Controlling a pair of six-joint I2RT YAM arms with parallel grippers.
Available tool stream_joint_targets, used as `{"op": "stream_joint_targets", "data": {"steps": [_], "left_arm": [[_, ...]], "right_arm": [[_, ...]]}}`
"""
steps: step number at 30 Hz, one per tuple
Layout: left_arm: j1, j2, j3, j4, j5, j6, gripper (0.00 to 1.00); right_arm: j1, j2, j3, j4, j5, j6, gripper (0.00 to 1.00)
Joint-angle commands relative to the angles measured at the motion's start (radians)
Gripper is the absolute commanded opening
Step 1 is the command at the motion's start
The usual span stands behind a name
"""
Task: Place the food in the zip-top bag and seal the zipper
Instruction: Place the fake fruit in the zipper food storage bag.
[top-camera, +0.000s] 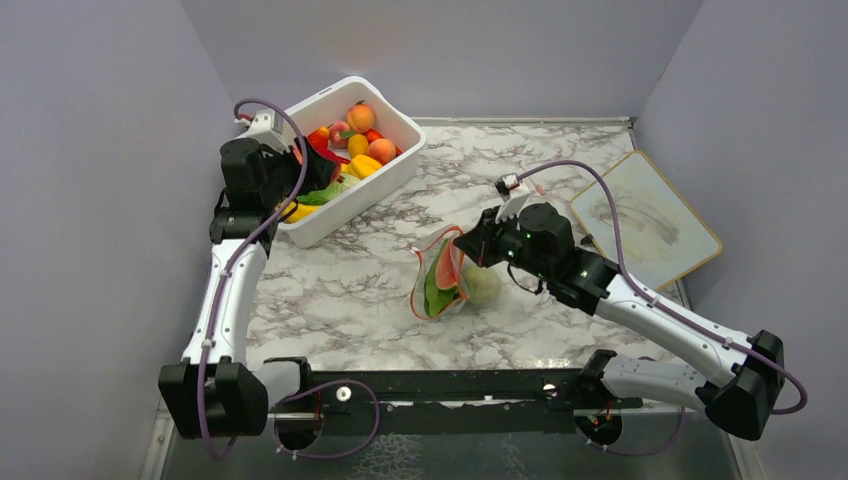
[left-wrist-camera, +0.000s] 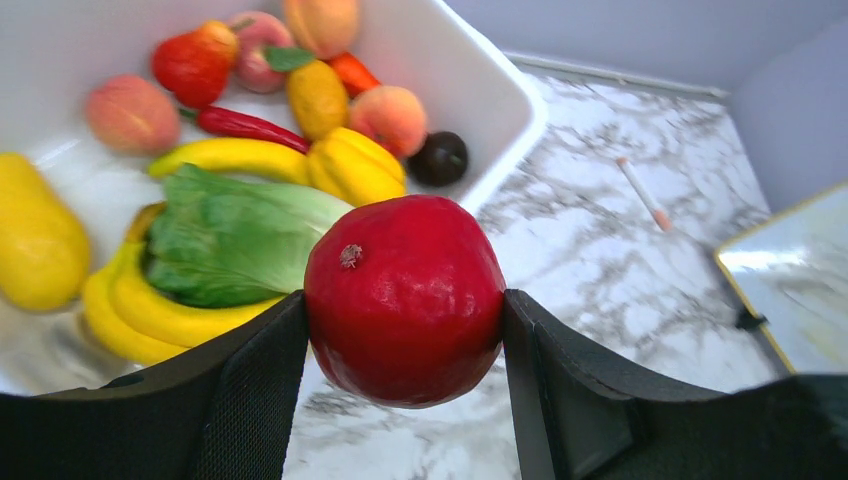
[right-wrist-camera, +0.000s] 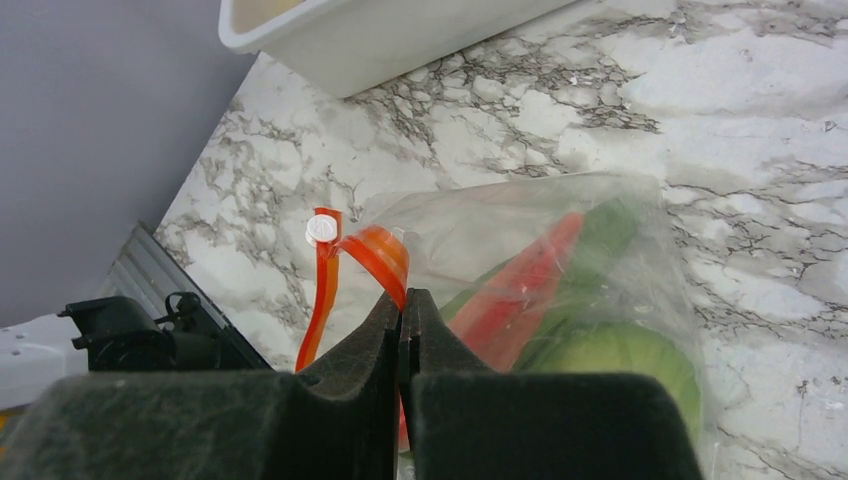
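Observation:
My left gripper (left-wrist-camera: 403, 305) is shut on a glossy red round fruit (left-wrist-camera: 404, 298), held above the inside of the white tub (left-wrist-camera: 510, 130). More food lies in the tub: peaches (left-wrist-camera: 390, 117), a yellow pepper (left-wrist-camera: 352, 165), bananas (left-wrist-camera: 150, 310) and a green leafy bunch (left-wrist-camera: 235, 240). The clear zip-top bag (top-camera: 445, 280) lies mid-table with a red piece (right-wrist-camera: 525, 280), green leaves and a round green cabbage (top-camera: 482, 285) inside. My right gripper (right-wrist-camera: 402, 300) is shut on the bag's orange-red zipper (right-wrist-camera: 385, 255), lifting its mouth edge; the white slider (right-wrist-camera: 321, 229) sits at the strip's end.
The tub (top-camera: 330, 215) stands at the back left by my left arm. A wood-framed white board (top-camera: 645, 215) lies at the right edge. A thin white stick with an orange tip (left-wrist-camera: 640, 190) lies on the marble. A black rail (top-camera: 450, 385) runs along the near edge.

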Motion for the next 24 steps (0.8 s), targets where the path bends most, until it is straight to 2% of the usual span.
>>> {"op": "stream_joint_targets", "data": {"steps": [1,9,12,16,24], "left_arm": [[-0.039,-0.104,-0.085,0.036,0.183,-0.044,0.42],[-0.117,-0.250,-0.182,0.055,0.375,-0.108,0.42],[-0.167,-0.294,-0.222,0.130,0.426,-0.182,0.40],[-0.234,-0.363,-0.316,0.271,0.418,-0.298,0.34],[-0.347,-0.377,-0.413,0.355,0.377,-0.357,0.34]], "right_arm": [[0.002,-0.004,0.008,0.005,0.030,0.067,0.01],[0.002,0.020,0.060,-0.034,0.108,0.115,0.01],[0.002,0.064,0.095,-0.061,0.154,0.080,0.01],[0.002,0.101,0.128,-0.081,0.185,0.061,0.01],[0.002,0.108,0.142,-0.080,0.181,0.062,0.01]]}}
